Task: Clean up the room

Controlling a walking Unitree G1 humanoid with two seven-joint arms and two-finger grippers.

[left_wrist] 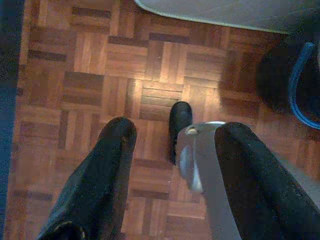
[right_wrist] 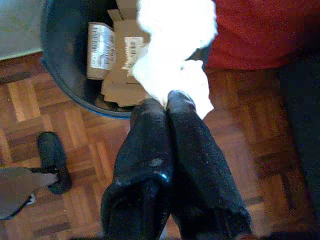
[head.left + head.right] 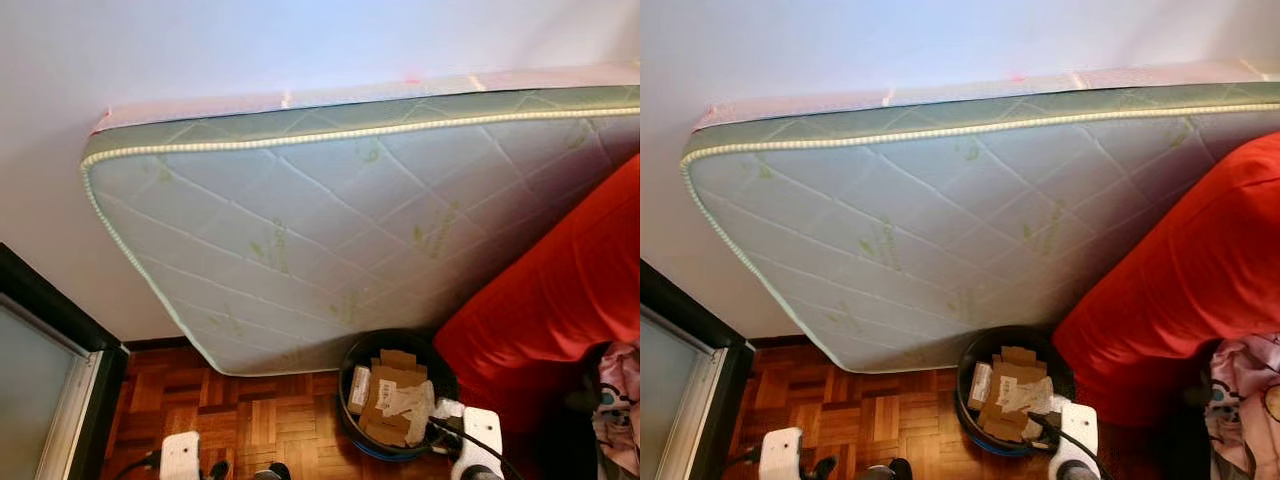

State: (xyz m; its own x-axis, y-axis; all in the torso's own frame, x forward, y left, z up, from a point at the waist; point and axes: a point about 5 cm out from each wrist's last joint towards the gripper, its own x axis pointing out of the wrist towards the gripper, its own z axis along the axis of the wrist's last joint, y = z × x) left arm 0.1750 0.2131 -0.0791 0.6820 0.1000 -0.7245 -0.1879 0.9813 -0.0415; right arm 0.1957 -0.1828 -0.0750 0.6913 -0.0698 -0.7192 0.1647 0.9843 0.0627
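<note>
Right gripper [image 2: 167, 102] pinching a crumpled white paper [image 2: 172, 55] over the rim of a dark bin [image 3: 352, 425].

The bin — holding cardboard scraps [image 3: 385, 395] — is sitting on the parquet floor [image 3: 240, 415] between a quilted mattress [image 3: 330, 230] leaning on the wall and a red couch [image 3: 560, 290]; the left gripper [image 1: 172, 145] is hanging over bare parquet, its fingers spread apart and holding nothing.

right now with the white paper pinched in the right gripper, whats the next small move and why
Probably ease the right gripper further over the dark bin and open it. Its fingers are shut on the white crumpled paper, which hangs at the bin's rim above the cardboard scraps, partly over the parquet floor.
</note>
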